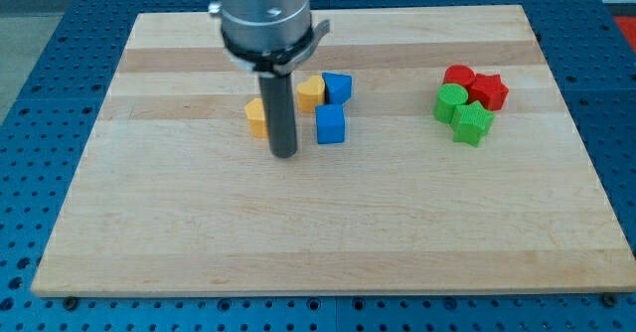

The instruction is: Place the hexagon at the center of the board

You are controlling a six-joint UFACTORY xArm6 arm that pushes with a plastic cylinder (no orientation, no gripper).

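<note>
A yellow block [256, 117], apparently the hexagon, lies left of the board's centre, with its right side hidden by my rod. My tip [285, 156] rests on the wooden board [318, 233], just below and to the right of that block. A yellow heart-like block [310, 92] sits right of the rod.
A blue block [339, 86] touches the yellow heart's right side, and a blue cube [330, 125] lies below them. At the view's right, a red round block [458, 75], a red star [489, 90], a green rounded block [450, 103] and a green star [473, 123] sit clustered.
</note>
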